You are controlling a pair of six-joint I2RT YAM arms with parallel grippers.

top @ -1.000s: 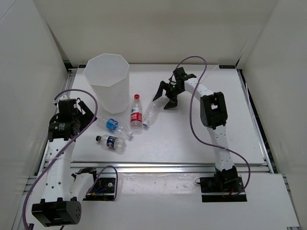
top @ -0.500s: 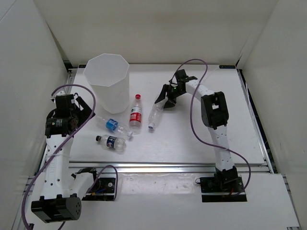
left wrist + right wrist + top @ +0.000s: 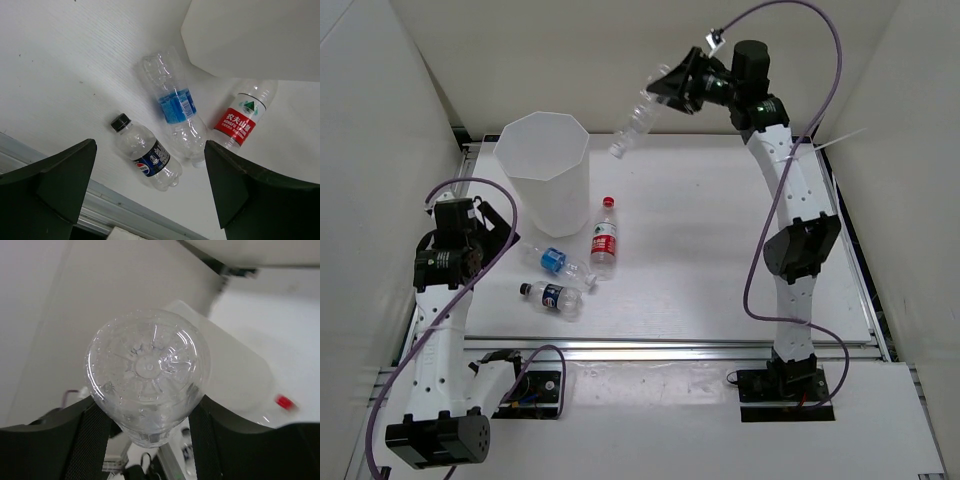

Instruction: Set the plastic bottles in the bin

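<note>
- The right gripper (image 3: 670,86), in the upper middle of the overhead view, is clamped on the base end of the clear unlabelled plastic bottle (image 3: 631,127); the bottle hangs in the air, tilted, neck pointing down and left; the right wrist view shows its ribbed bottom between two dark fingers.
- The tall white translucent bin with the octagonal rim (image 3: 582,150) stands at upper left; the held bottle appears just right of that rim, not over the opening.
- The step in hand looks like carrying this bottle to the bin; next it probably needs a swing left until the neck is above the opening, then a release; letting go too soon risks a bounce off the rim.
- The left gripper (image 3: 498,240), at the left edge, has its jaws spread wide and holds nothing; three bottles rest on the white table (image 3: 720,260) near the bin's foot: the red-capped, red-labelled bottle (image 3: 605,240), the blue-labelled bottle (image 3: 563,262) and the black-capped, dark-labelled bottle (image 3: 552,297).
</note>
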